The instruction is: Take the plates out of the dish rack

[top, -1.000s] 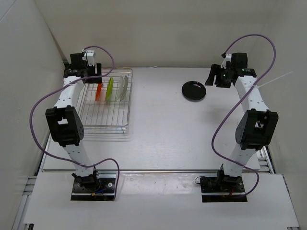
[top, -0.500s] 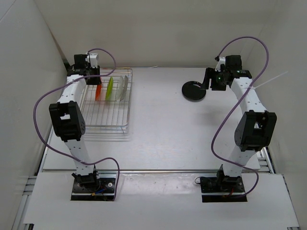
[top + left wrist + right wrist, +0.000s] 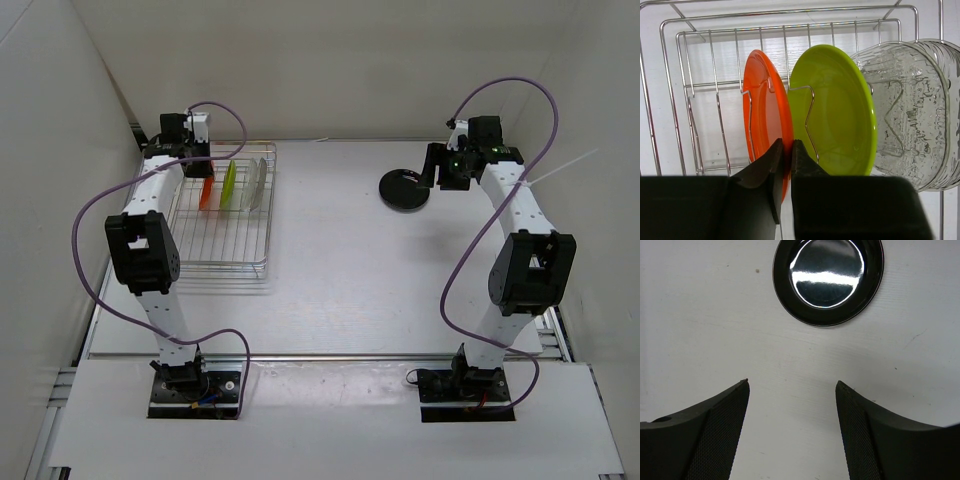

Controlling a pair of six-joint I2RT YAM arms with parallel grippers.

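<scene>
The dish rack [image 3: 222, 264] [image 3: 664, 95] stands at the table's far left with four plates upright in its slots: orange [image 3: 205, 191] [image 3: 762, 100], lime green [image 3: 229, 185] [image 3: 840, 110] and two clear glassy [image 3: 259, 183] [image 3: 912, 110] ones. My left gripper [image 3: 200, 168] [image 3: 787, 146] is shut on the near rim of the orange plate, one finger on each face. The black plate [image 3: 402, 190] [image 3: 828, 277] lies flat on the table at the far right. My right gripper [image 3: 440, 166] [image 3: 792, 385] hovers open just right of the black plate with nothing between its fingers.
White walls enclose the table on the left, back and right. The rack's raised wire sides [image 3: 790, 10] surround the upright plates. Purple cables [image 3: 90, 230] loop off both arms. Bare table [image 3: 340, 250] lies between the rack and the black plate.
My left gripper has closed onto the orange plate's rim and its wrist has shifted slightly right. The right gripper moved left toward the black plate, then held still.
</scene>
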